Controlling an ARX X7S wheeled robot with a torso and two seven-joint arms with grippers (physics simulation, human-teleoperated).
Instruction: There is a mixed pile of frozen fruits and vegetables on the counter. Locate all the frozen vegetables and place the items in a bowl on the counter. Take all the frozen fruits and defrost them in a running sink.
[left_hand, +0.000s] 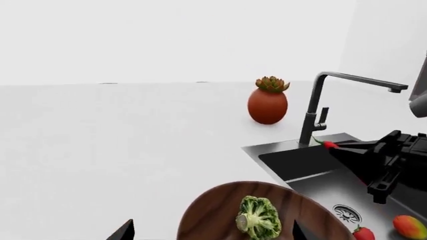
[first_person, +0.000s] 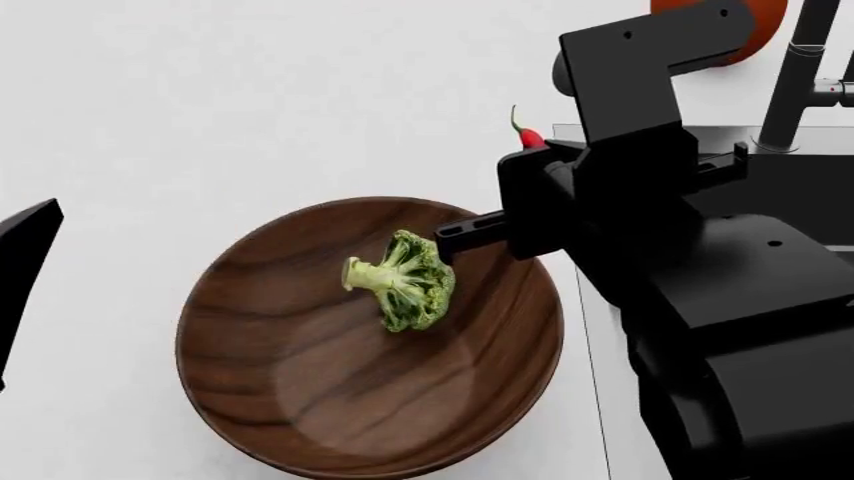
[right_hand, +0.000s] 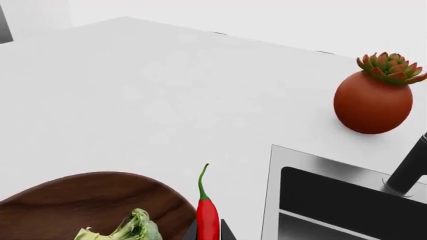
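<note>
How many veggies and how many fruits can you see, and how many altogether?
Veggies: 2, the broccoli and the chili.
Fruits: 2, the strawberry and the mango.
Total: 4.

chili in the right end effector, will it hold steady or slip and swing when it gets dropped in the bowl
The chili is thin and glossy, so it could slip or pivot in the right end effector. Being small, it is probably light. It is curved, so once released over the bowl it would likely rock or slide toward the broccoli.
</note>
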